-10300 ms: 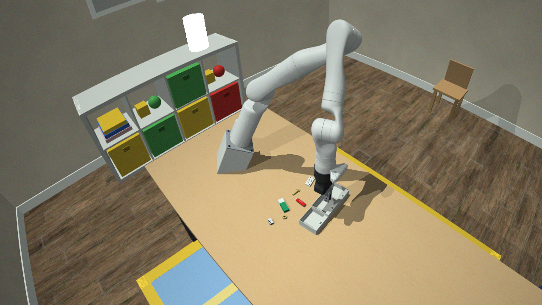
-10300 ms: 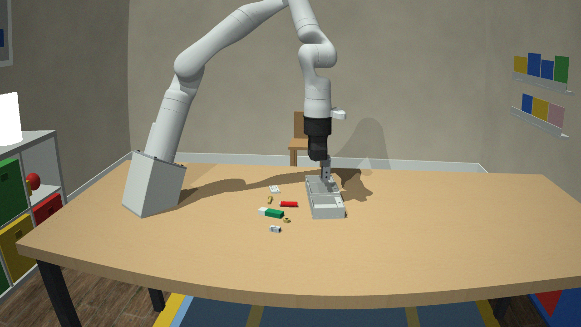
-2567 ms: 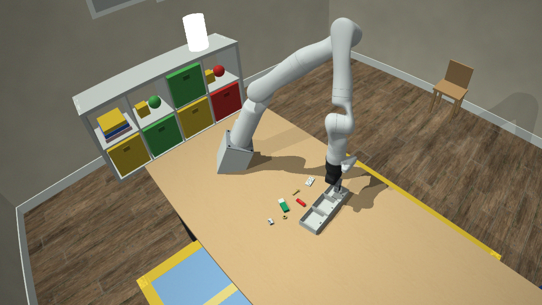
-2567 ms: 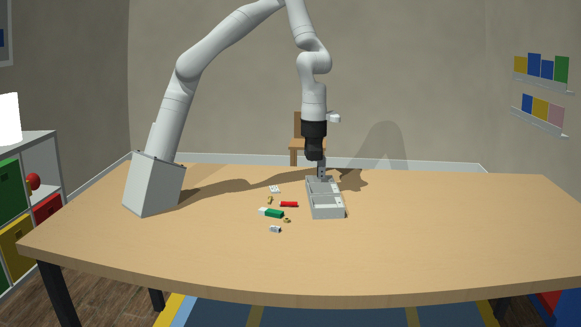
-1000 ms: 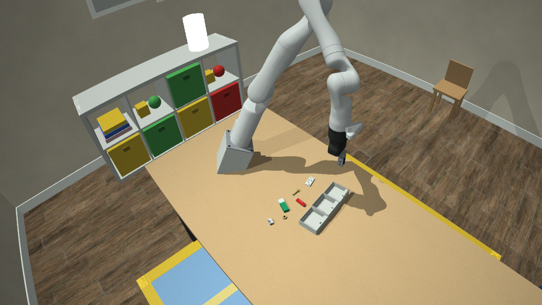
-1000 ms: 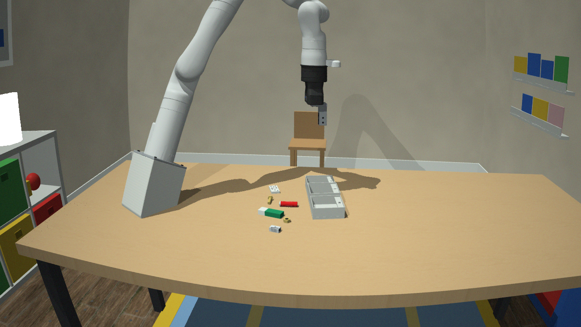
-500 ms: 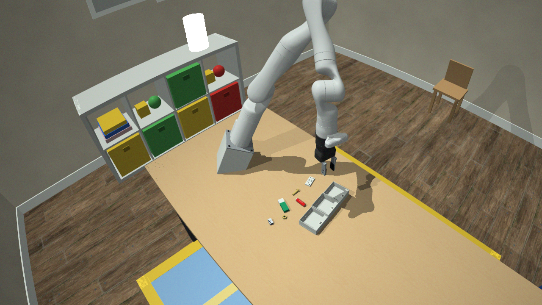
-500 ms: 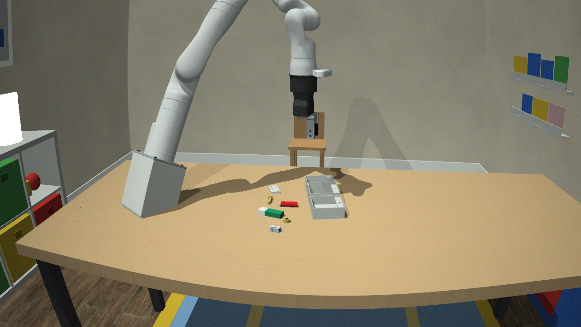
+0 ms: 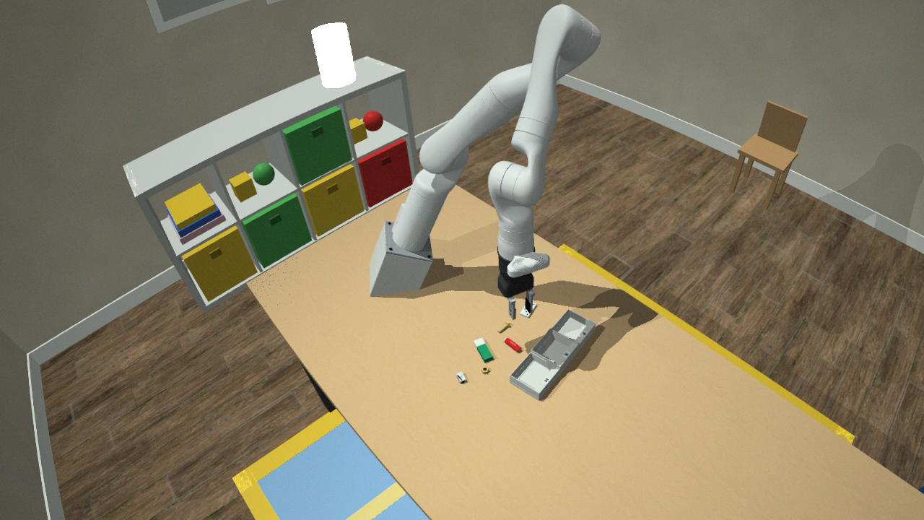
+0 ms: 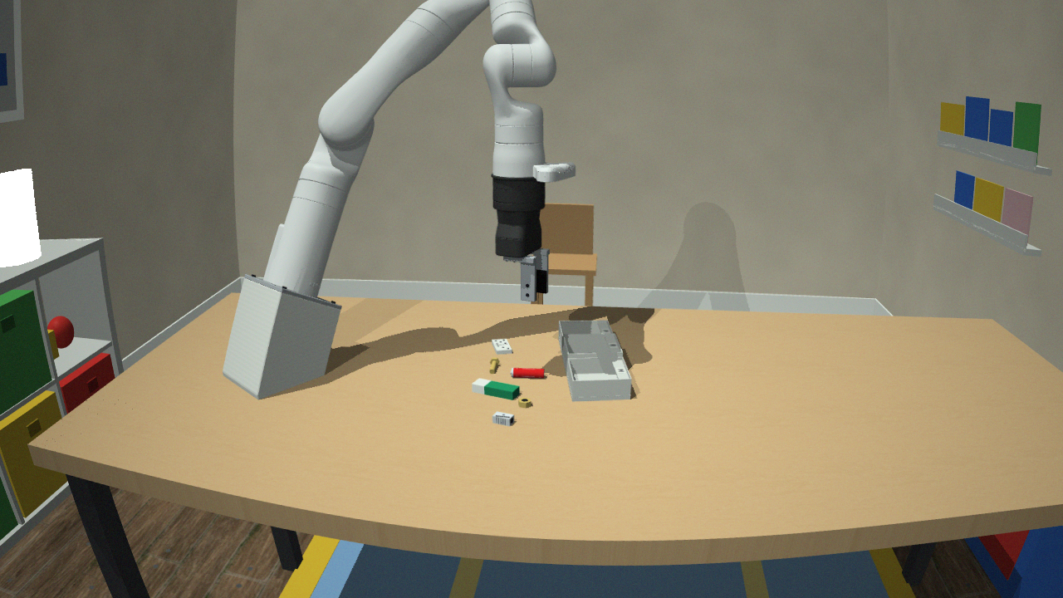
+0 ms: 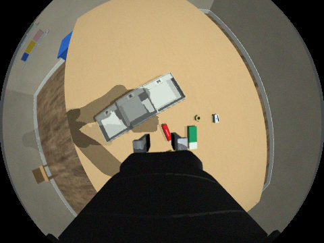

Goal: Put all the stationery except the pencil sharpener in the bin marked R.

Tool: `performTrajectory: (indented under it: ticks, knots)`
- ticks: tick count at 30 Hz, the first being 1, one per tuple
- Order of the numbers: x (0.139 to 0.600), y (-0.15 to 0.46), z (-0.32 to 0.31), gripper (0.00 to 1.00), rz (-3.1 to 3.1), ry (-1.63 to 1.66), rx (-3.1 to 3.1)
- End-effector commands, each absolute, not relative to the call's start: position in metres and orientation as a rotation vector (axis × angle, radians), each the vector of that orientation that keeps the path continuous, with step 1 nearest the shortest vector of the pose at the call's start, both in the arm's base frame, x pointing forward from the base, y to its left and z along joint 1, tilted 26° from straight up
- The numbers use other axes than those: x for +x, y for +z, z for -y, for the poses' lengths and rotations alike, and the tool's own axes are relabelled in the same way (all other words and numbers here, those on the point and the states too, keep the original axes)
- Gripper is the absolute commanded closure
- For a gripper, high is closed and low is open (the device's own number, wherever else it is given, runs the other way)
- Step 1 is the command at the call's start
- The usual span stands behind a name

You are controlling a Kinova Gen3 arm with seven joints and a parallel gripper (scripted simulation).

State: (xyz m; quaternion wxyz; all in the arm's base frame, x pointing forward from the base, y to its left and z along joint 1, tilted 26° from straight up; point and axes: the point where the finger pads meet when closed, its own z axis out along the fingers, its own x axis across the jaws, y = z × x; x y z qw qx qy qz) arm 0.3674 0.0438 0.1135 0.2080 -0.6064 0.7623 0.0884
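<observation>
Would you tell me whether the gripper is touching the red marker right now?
Apart. The exterior view shows the open gripper hanging well above the table, while the red marker lies flat on it.

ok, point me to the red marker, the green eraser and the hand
red marker (image 9: 512,344): top view, middle of the barrel.
green eraser (image 10: 502,390): exterior view, green sleeve.
hand (image 11: 160,143): wrist view, open, gap between fingertips.
</observation>
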Motion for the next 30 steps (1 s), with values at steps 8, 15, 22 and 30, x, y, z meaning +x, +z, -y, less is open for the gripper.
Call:
performTrajectory:
  ticks: [8,15,22,30]
  knots:
    - [0.343,0.037,0.006,0.25,-2.121,0.257,-1.681]
    - [0.336,0.026,0.018,0.25,-2.121,0.256,-1.68]
    - [0.336,0.026,0.018,0.25,-2.126,0.252,-1.681]
    - [0.339,0.029,0.015,0.25,-2.133,0.248,-1.681]
